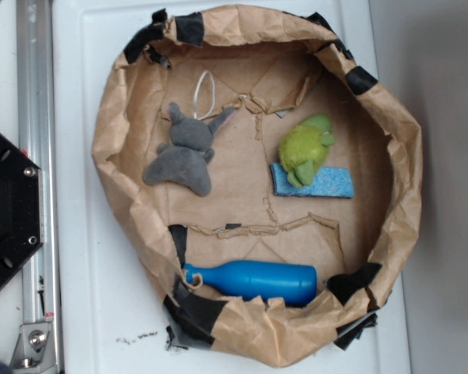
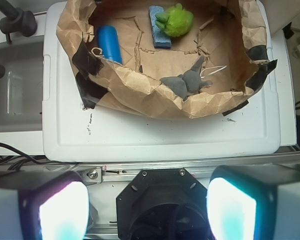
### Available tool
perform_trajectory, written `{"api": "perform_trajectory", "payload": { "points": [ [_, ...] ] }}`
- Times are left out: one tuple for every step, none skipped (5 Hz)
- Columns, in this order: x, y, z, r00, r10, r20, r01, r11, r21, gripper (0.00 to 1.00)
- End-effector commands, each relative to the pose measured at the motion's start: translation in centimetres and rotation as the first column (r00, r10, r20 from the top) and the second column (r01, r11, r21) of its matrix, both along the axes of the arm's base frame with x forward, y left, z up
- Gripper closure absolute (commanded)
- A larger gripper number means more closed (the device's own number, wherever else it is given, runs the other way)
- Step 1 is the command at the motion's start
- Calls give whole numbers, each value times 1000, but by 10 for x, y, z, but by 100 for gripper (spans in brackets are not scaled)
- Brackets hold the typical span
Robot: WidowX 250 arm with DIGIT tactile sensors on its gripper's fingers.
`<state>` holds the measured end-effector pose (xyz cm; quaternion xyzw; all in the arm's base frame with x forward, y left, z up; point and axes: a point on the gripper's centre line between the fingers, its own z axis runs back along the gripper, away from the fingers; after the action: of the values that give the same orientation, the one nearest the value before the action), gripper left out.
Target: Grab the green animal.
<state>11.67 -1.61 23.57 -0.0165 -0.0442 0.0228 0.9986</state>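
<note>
Inside paper nest (image 1: 125, 117): green animal (image 1: 304, 148), lime fuzzy plush, partly atop blue sponge (image 1: 324, 183); gripper (image 2: 147, 210) spread wide, empty.

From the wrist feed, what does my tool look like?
The tool shows two broad, blocky grey fingers at the bottom corners, their inner faces glowing white with a cyan-pink tint. No cables or markings are visible on them.
</note>
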Motion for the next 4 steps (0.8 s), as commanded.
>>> {"api": "perform_trajectory", "payload": {
  "points": [
    [0,0,0,1000,0,0,0,1000,0,0],
    [24,11,-29,996,-31,-89,27,998,-50,0],
    [65,21,-56,994,92,54,-90,994,-55,0],
    [102,43,-80,961,236,144,-231,971,-53,0]
  ]
}}
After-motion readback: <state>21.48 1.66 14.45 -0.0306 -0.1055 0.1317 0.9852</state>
